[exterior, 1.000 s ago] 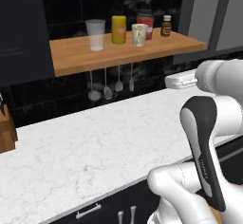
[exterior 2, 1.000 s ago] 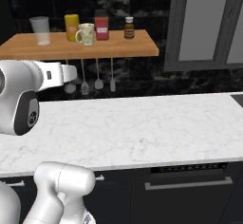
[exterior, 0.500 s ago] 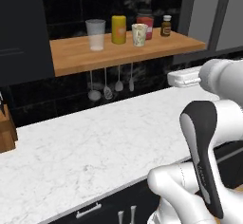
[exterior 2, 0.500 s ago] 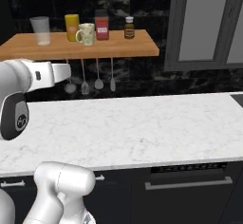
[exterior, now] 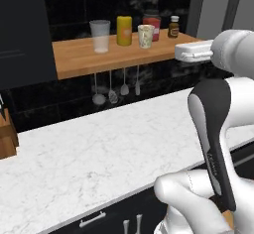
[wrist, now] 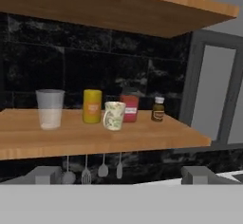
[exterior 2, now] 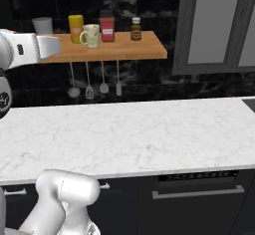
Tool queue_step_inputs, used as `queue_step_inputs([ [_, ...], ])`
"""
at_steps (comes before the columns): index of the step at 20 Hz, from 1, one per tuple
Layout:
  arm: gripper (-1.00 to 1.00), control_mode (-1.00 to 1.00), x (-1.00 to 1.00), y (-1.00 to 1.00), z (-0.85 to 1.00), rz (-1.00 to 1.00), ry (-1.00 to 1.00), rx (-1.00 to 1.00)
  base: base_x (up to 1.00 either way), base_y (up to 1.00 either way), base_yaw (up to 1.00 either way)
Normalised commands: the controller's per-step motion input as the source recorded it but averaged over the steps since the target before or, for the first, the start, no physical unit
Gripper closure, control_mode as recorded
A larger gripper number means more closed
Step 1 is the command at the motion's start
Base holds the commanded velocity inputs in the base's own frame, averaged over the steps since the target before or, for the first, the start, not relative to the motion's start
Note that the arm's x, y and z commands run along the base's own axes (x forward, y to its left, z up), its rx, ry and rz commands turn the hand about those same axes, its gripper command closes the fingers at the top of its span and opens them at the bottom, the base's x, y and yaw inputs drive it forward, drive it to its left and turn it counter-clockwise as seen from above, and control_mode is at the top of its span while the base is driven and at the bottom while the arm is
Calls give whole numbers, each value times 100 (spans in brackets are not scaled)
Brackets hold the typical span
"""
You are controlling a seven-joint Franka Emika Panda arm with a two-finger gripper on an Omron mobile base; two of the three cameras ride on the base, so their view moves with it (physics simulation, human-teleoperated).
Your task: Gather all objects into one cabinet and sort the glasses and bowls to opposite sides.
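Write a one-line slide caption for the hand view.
Wooden shelf holding a clear tumbler, yellow canister, cream cup, red jar and brown bottle, utensils hanging below.

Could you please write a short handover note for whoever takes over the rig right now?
Hand: open, holding nothing, raised and facing the wooden shelf.
On the shelf, in a row: clear tumbler, yellow canister, cream cup, red jar, brown bottle. Ladles and spoons hang beneath it.
Done: nothing moved into a cabinet yet, as far as can be seen.
Left: carry every item into one cabinet, glasses to one side, bowls to the other.
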Motion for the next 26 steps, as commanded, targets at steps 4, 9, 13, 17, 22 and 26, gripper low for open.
queue_step_inputs([
  [4,-100,-100,9,43,31,2,14,-3,0,0,0],
  [9,-100,-100,9,33,-6,0,-2,-9,0,0,0],
  [13,-100,-100,46,4,-2,-13,0,0,0,0,0],
  [17,-100,-100,36,0,-31,-11,0,0,0,0,0],
  [22,-100,-100,33,3,-35,-5,0,0,0,0,0],
  [26,-100,-100,38,3,-32,0,0,0,0,0,0],
])
